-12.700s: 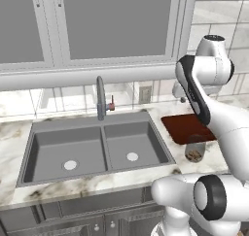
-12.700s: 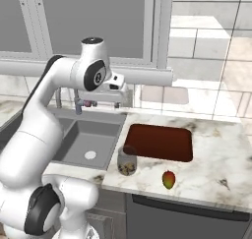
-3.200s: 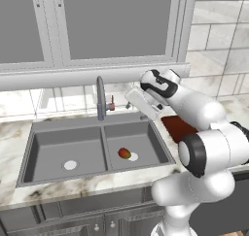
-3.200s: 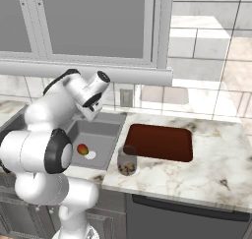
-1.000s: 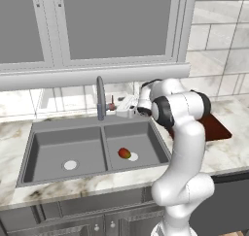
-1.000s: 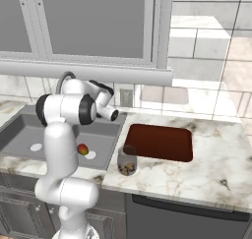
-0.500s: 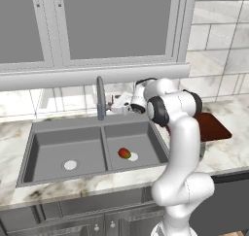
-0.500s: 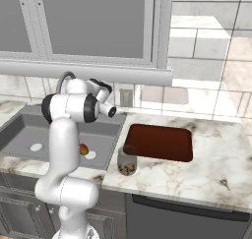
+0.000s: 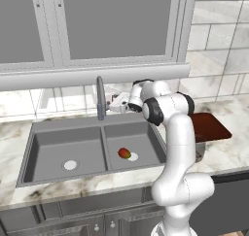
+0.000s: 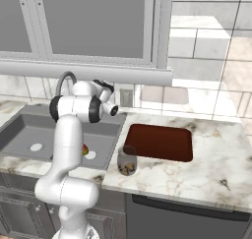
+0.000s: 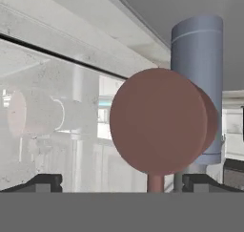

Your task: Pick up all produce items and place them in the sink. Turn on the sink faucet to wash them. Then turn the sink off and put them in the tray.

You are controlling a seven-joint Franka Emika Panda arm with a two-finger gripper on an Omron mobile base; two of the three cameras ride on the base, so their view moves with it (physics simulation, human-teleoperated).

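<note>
step: faucet on | gripper [image 9: 115, 105] wide open, empty, lever [image 11: 159, 121] ahead, right of centre between tips | fruit [image 9: 124, 153] below in sink [image 9: 34, 150] | next: nudge lever sideways

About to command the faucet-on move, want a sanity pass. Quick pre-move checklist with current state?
1. Fruit in the right basin of the sink, beside the drain: ok.
2. Tool open, nothing held: ok.
3. Tool lined up on the faucet lever; its red tip sits right of centre between the fingertips in the hand view: ok.
4. Contact with the lever: cannot tell.
5. Water running from the faucet: none visible, ok.
6. Tray bare for later: ok; a jar stands at its front left corner.
</note>
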